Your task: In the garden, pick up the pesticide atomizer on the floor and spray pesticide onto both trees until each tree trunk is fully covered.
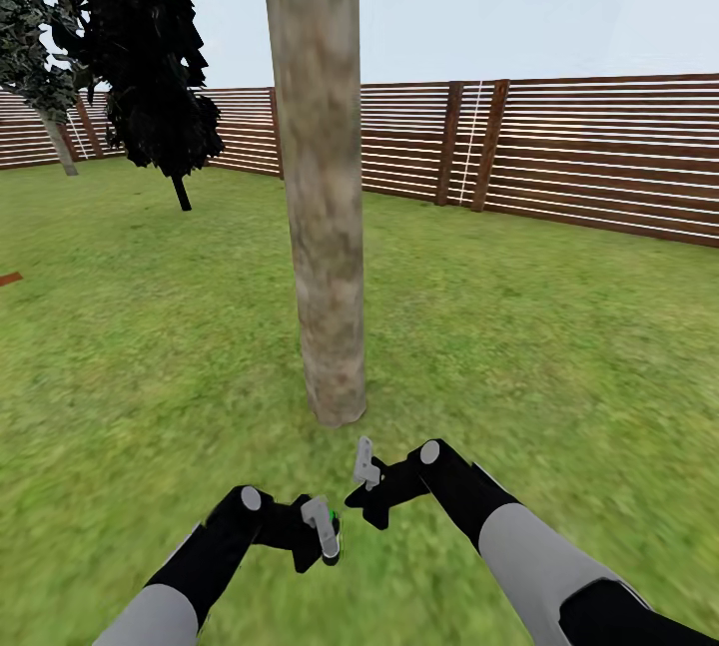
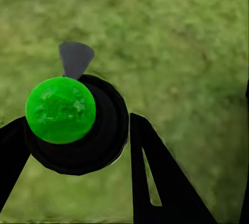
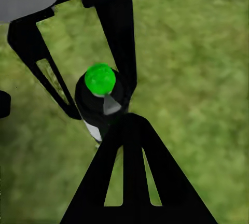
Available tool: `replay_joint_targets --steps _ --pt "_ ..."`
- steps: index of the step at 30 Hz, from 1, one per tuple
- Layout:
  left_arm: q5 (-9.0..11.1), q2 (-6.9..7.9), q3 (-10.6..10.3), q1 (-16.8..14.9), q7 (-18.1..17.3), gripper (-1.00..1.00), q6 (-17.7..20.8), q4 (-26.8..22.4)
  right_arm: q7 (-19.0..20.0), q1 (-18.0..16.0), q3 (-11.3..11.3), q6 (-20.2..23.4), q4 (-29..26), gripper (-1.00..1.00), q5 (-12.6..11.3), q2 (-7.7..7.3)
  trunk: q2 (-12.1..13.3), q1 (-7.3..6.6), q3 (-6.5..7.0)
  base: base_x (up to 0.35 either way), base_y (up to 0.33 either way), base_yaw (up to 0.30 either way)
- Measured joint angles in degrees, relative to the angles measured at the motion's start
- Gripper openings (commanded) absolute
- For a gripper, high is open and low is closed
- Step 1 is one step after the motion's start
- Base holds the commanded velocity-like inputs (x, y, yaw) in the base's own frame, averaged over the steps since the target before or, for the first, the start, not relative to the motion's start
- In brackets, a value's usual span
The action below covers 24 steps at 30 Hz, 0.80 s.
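Atomizer (image 2: 67,117) upright in left tool (image 1: 325,536), nozzle grassward

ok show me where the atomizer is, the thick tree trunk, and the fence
pesticide atomizer (image 2: 61,110), left wrist view, on its round green cap.
tree trunk (image 1: 322,177), head view, on the mottled bark midway up.
fence (image 1: 599,152), head view, on the brown horizontal slats at the right.

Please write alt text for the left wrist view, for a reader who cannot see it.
A dark round atomizer with a bright green cap sits between the black fingers of the left end effector, seen from above against blurred green grass.
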Motion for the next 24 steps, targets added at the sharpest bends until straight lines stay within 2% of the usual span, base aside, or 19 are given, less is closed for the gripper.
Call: replay_joint_targets --steps 6,7,8,9,10,11,12,13,14,15,16,17,18,19,21,22,23,24 --pt "0.06 7.79 0.27 0.17 0.04 -1.0 -0.02 -0.02 -0.03 0.0 -0.18 -0.05 0.19 -1.0 0.02 -0.17 0.0 0.0 0.0 0.0 0.0 0.0" --pt "0.04 9.25 0.99 0.16 0.06 -1.0 -0.03 -0.01 -0.12 0.0 -0.36 -0.07 0.27 -1.0 -0.04 -0.41 0.0 0.0 0.0 0.0 0.0 0.0" --pt "0.0 10.6 2.74 0.24 0.24 -1.0 -0.07 -0.01 -0.25 0.0 -0.46 -0.34 0.36 -1.0 -0.04 -0.72 0.0 0.0 0.0 0.0 0.0 0.0" --pt "0.05 11.43 5.15 0.24 0.35 -1.0 -0.1 -0.04 -0.34 0.04 -0.49 -1.03 0.45 -1.0 -0.04 -1.01 0.0 0.0 0.0 0.0 0.0 0.0" --pt "0.08 11.89 9.05 0.25 0.44 -1.0 -0.61 -0.07 -0.42 0.06 -0.53 -1.97 1.06 -1.0 -0.02 -1.64 0.0 0.0 0.0 0.0 0.0 0.0" --pt "0.08 12.08 15.32 0.28 0.73 -1.0 -2.4 -0.08 -1.05 0.08 -1.14 -2.65 2.19 -1.0 -0.01 -2.45 0.0 0.0 0.0 0.0 0.0 0.0" --pt "0.09 12.1 19.79 0.31 1.35 -1.0 -3.32 -0.05 -2.5 0.08 -2.34 -2.87 2.69 -1.0 -0.03 -2.86 0.0 0.0 0.0 0.0 0.0 0.0" --pt "0.2 11.98 24.37 0.39 3.0 -1.0 -3.89 -0.03 -5.83 0.08 -5.17 -2.94 3.0 -1.0 -0.02 -3.46 0.0 0.0 0.0 0.0 0.0 0.0" --pt "0.26 11.77 27.96 0.63 5.07 -1.0 -4.22 0.12 -9.44 0.12 -8.73 -2.96 4.07 -1.0 0.01 -4.0 0.0 0.0 0.0 0.0 0.0 0.0" --pt "0.17 11.64 30.48 0.77 7.79 -1.0 -4.39 1.77 -13.48 0.17 -13.54 -3.0 7.59 -1.0 0.14 -5.18 0.0 0.0 -0.01 0.0 0.0 0.0" --pt "0.16 11.58 31.38 0.81 9.92 -1.0 -4.5 3.73 -16.59 0.18 -16.8 -3.05 11.13 -1.0 0.14 -6.39 0.0 0.0 -0.01 0.0 0.0 0.0" --pt "0.11 11.55 31.87 0.85 11.97 -1.0 -5.34 6.42 -22.25 0.25 -20.15 -3.19 16.1 -1.0 0.22 -7.96 0.0 0.01 -0.02 0.0 0.0 0.0" --pt "0.31 11.51 32.06 0.87 12.9 -1.0 -7.24 8.37 -27.65 0.29 -21.7 -3.38 18.84 1.0 0.05 -9.2 0.0 0.0 -0.01 0.0 0.0 0.0" --pt "0.27 11.4 32.16 0.89 13.51 -1.0 -9.21 10.4 -33.38 0.66 -22.51 -3.89 20.24 1.0 -0.06 -10.11 0.0 0.0 -0.01 0.0 0.0 0.0" --pt "0.41 11.03 32.47 0.9 14.99 -1.0 -10.73 14.16 -43.46 2.57 -24.38 -4.95 21.4 1.0 -0.53 -10.96 0.0 0.0 -0.01 0.0 0.0 0.0" --pt "1.3 10.73 32.57 0.87 16.8 -1.0 -10.92 14.89 -46.34 3.0 -25.84 -5.07 21.57 1.0 -1.28 -11.1 0.0 0.0 0.0 0.0 0.0 0.0" --pt "2.82 10.59 32.56 0.87 19.13 -1.0 -11.02 15.3 -48.58 3.27 -27.32 -5.13 21.65 1.0 -2.25 -11.21 0.0 0.0 0.0 0.0 0.0 0.0" --pt "5.81 10.63 32.49 0.88 21.68 -1.0 -11.03 15.94 -50.93 3.54 -28.64 -5.16 21.76 1.0 -3.47 -11.74 0.0 0.0 0.0 0.0 0.0 0.0"
